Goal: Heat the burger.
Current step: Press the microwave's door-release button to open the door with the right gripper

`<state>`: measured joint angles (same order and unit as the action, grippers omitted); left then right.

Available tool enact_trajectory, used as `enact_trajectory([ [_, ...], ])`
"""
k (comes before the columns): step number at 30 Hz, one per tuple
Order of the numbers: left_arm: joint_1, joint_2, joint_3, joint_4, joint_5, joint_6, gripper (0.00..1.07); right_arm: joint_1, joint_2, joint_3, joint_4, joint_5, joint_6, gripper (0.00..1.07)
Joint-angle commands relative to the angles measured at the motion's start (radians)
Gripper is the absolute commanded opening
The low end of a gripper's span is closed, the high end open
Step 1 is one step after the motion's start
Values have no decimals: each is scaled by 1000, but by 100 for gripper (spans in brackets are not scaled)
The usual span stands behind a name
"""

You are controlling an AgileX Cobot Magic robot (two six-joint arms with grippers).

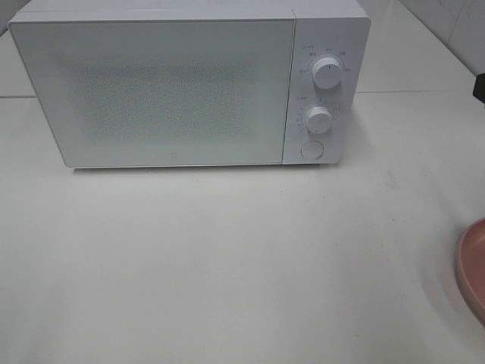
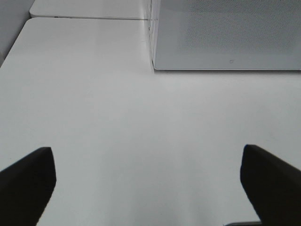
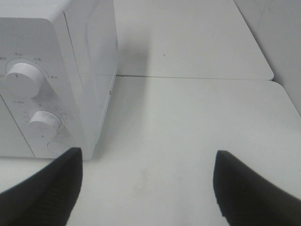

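Note:
The burger is out of view in every frame. A white microwave (image 1: 174,87) stands at the back of the table with its door shut; it also shows in the left wrist view (image 2: 225,33) and the right wrist view (image 3: 56,75). My left gripper (image 2: 150,188) hangs open over bare table in front of the microwave's left corner, nothing between its black fingers (image 2: 28,183). Just right of the microwave's control panel, my right gripper (image 3: 148,188) is open and empty as well, its fingers (image 3: 254,193) wide apart.
Two white knobs (image 1: 327,73) (image 1: 319,119) and a round button (image 1: 311,150) sit on the microwave's right panel. A pink plate (image 1: 474,269) pokes in at the right edge of the white table (image 1: 242,258). A dark part (image 1: 480,86) shows at the far right.

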<state>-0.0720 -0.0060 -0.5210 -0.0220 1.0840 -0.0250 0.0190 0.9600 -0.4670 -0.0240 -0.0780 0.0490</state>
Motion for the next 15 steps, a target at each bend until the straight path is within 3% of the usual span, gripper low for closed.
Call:
enact_trajectory([
  [1,1,-22,3,-1,-13,-1,100,-6,83,3,-13,-131,-11,76],
  [3,1,-22,3,-1,-13,-1,100,-6,104,3,-13,-154,-12,76],
  [8,1,-22,3,-1,-13,-1,100,-3,208,71,1,-435,-82,76],
  [15,1,-22,3,-1,-13,-1,100,-3,280,137,63,-609,-106,76],
])
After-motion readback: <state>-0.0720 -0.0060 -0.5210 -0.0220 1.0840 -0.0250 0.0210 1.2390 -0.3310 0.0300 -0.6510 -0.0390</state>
